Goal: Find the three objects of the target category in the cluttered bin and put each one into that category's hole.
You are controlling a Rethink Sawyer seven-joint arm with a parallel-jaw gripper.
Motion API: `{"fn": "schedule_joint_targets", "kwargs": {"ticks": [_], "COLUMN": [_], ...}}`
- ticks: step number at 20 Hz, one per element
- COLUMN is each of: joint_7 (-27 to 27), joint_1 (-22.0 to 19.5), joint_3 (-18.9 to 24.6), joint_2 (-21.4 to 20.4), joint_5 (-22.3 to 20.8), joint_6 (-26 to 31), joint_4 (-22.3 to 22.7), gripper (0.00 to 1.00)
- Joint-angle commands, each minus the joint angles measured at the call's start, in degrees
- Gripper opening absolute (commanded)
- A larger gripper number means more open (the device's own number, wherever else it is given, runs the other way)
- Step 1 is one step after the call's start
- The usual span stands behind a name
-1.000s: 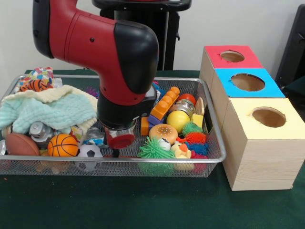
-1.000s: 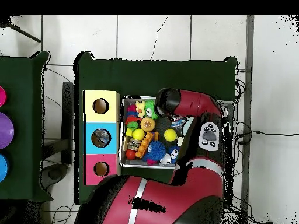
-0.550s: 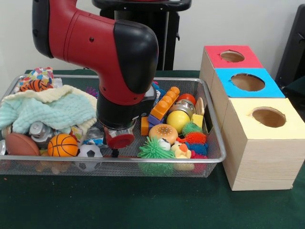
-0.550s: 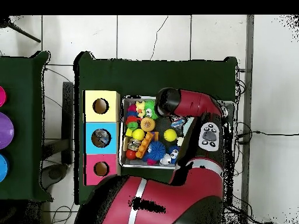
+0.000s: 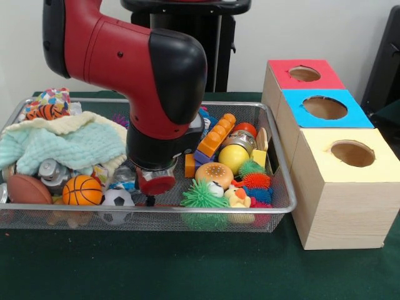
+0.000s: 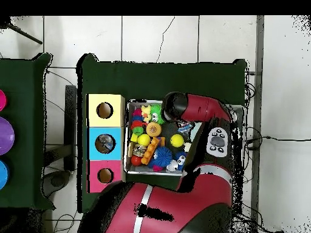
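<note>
While the arm hangs low over the wire bin (image 5: 275,164) in the front view, almost nothing differs from the pictures of a second and half a second ago: the big red and black wrist has crept only a touch to the left, and the toys lie as they did. The gripper (image 5: 152,199) shows as a red disc with one dark tip poking down near the front rim, just right of the small soccer ball (image 5: 117,198) and left of the green spiky ball (image 5: 201,194). Whether its fingers stand wide, narrow or hold anything, I cannot tell. To the left sit the basketball (image 5: 82,189) and the pale green cloth (image 5: 62,142); to the right, the yellow ball (image 5: 233,157) and the toy burger (image 5: 214,174). Right of the bin stand the red box (image 5: 322,74), blue box (image 5: 353,114) and yellow box (image 5: 378,164), each with a hole on top.

From overhead, the arm (image 6: 197,108) covers the bin's right part, and the gripper is hidden beneath it. The yellow ball (image 6: 177,140) lies uncovered.

Judging by this near stillness, the search is settling on a pick near the soccer ball; which category is wanted is not shown, and no toy appears lifted.
</note>
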Motion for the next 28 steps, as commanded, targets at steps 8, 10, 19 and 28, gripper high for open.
{"fn": "schedule_joint_targets", "kwargs": {"ticks": [8, 10, 19, 28], "joint_7": [1.27, 1.1, -0.04, -3.58], "joint_1": [-0.1, 0.12, -0.46, -4.55], "joint_3": [-0.68, -0.9, -1.18, 3.13], "joint_2": [2.08, 1.57, 1.37, 2.95], "joint_5": [-0.86, -0.63, -0.76, 0.53], "joint_6": [7.84, 8.81, 10.88, 4.8], "joint_4": [1.74, 1.75, 0.97, 3.56], "gripper": [1.0, 1.0, 1.0, 1.0]}}
